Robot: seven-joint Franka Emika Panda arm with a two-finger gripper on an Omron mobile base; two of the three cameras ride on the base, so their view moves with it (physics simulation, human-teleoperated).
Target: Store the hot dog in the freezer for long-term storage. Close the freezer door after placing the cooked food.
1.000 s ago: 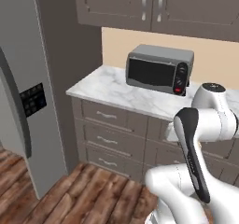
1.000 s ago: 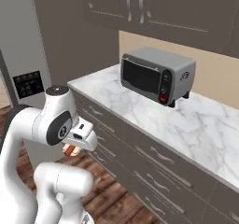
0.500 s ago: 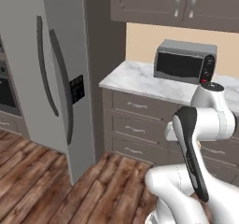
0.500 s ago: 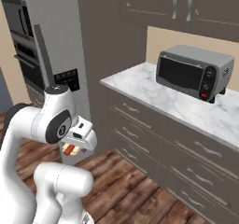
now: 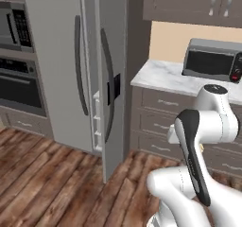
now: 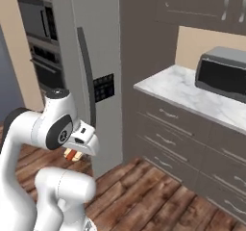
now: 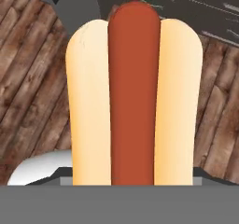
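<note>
Right base view: arm folded low, end effector [image 6: 76, 150] clamped on hot dog [image 6: 72, 154], above wood floor [image 6: 144, 191].

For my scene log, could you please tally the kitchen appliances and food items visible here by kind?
Fridge-freezer: 1
Toaster oven: 1
Built-in wall oven: 1
Built-in microwave: 1
Hot dog: 1
Total: 5

One hot dog [image 7: 134, 97], one freezer [image 5: 75, 65], one toaster oven [image 5: 212, 59].
</note>
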